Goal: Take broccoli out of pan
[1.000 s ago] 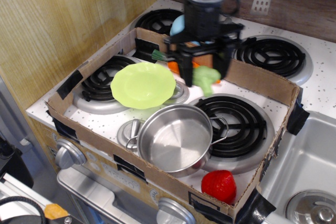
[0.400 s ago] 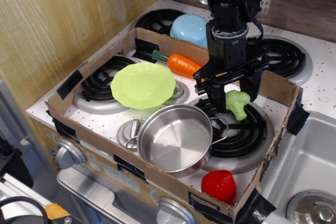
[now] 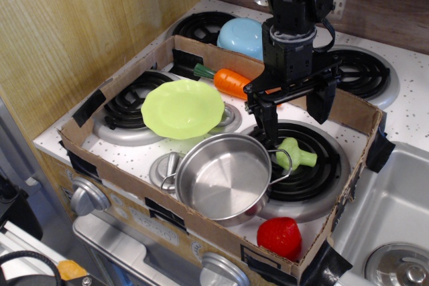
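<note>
The light-green broccoli point(image 3: 295, 155) lies on its side on the front right burner point(image 3: 315, 165), just right of the pan's wire handle and outside the pan. The shiny steel pan point(image 3: 224, 177) stands empty at the front middle of the cardboard tray. My gripper point(image 3: 293, 113) hangs above the broccoli with its black fingers point(image 3: 268, 120) spread wide, open and empty, clear of the broccoli.
A lime-green plate point(image 3: 182, 108) lies on the left burner. An orange carrot point(image 3: 231, 82) and a blue bowl point(image 3: 242, 35) are behind. A red toy point(image 3: 279, 237) sits at the front right corner. A cardboard wall point(image 3: 201, 229) rings the stove; a sink point(image 3: 395, 232) is on the right.
My gripper moved right with the broccoli, opened and sank a little. The broccoli dropped from the fingers onto the front right burner and now lies on its side.
</note>
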You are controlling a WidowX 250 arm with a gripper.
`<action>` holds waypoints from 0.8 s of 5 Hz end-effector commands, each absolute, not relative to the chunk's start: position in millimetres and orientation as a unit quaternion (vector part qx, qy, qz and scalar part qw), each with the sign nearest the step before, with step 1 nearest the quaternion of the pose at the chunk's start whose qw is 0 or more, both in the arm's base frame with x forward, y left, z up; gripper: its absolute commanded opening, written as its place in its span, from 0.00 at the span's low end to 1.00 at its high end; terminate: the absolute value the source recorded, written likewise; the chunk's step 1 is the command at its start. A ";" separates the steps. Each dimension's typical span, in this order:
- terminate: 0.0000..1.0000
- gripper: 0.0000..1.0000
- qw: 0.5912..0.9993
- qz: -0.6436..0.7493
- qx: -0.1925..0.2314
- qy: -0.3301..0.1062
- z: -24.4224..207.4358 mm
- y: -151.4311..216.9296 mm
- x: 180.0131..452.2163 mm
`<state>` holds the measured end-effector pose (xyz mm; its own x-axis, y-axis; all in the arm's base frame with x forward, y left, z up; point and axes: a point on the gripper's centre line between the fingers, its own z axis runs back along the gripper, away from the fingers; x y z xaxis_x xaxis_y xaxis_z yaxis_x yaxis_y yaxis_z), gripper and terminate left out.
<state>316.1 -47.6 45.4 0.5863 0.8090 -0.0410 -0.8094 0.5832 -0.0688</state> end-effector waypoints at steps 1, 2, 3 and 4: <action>0.00 1.00 0.889 0.455 0.005 -0.044 105.2 -47.8 331.1; 0.00 1.00 0.885 0.463 0.018 -0.047 120.3 -44.5 325.7; 0.00 1.00 0.885 0.463 0.018 -0.047 120.3 -44.5 325.7; 0.00 1.00 0.885 0.463 0.018 -0.047 120.3 -44.5 325.7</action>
<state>312.8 -37.3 91.9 0.5701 0.8195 0.0579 -0.8214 0.5671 0.0604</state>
